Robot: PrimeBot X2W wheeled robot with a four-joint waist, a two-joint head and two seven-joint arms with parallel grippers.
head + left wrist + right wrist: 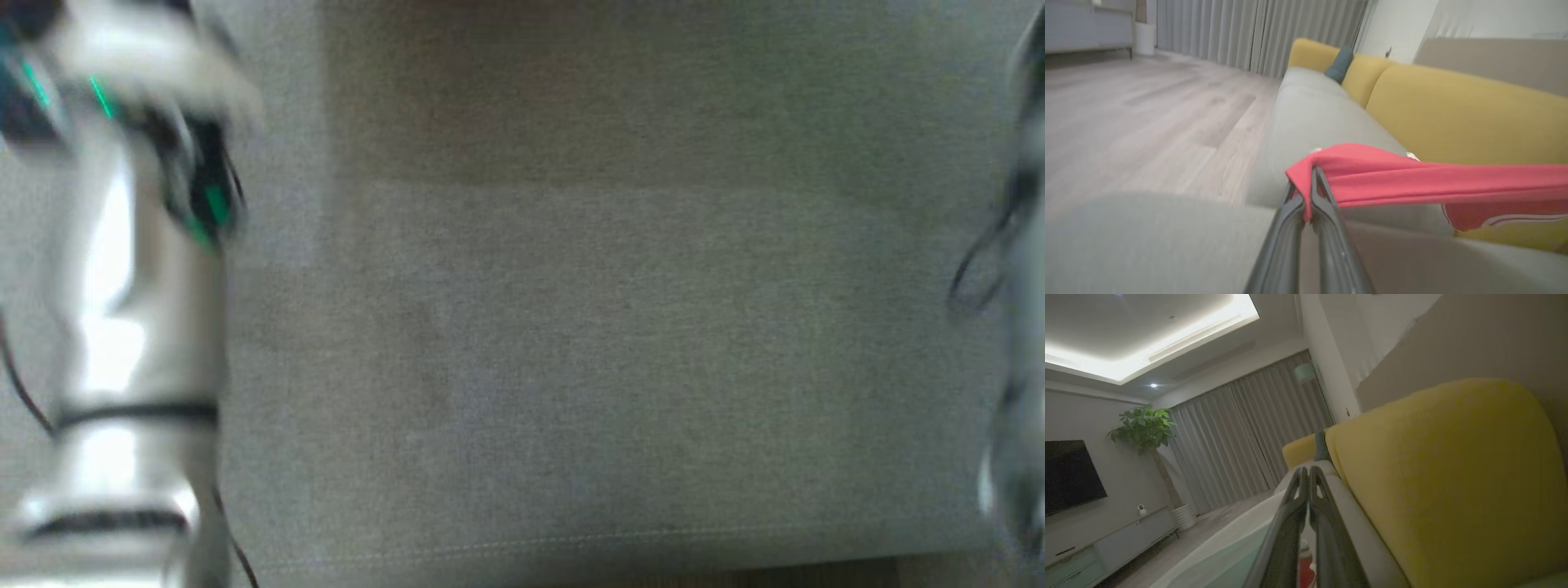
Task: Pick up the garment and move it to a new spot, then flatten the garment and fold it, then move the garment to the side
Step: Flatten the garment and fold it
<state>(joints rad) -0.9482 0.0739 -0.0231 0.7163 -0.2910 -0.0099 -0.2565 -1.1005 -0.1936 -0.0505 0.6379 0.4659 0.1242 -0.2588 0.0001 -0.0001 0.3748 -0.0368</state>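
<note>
The left claw [1312, 173] is clenched on the garment [1404, 183], its two dark fingers [1290, 228] pressed together with a fold of red cloth pinched at their tips. From that pinch the bright red shorts run out as a taut band toward the right edge of the left wrist view. They are lifted above the grey sofa seat [1310, 110] and pass in front of the yellow back cushions [1453, 110]. A small white tag [1412, 156] sits on the band's upper edge, and white stripes [1515, 219] show on the part hanging lowest. Farther along the sofa a teal pillow [1339, 63] is wedged between two yellow cushions. Beyond it hang grey curtains [1249, 32], beside a pale wood floor [1147, 114].

The right claw [1308, 471] is clenched too, its fingers meeting along their length and pointing past a yellow cushion [1445, 477]. A scrap of red shows low between the finger bases; I cannot tell whether it is pinched. Behind stand a potted plant [1143, 426], a dark television [1069, 475] and a low cabinet [1126, 539].

The head view is blurred. It shows the left forearm [122, 327], pale, over the grey seat cushion [571, 327].
</note>
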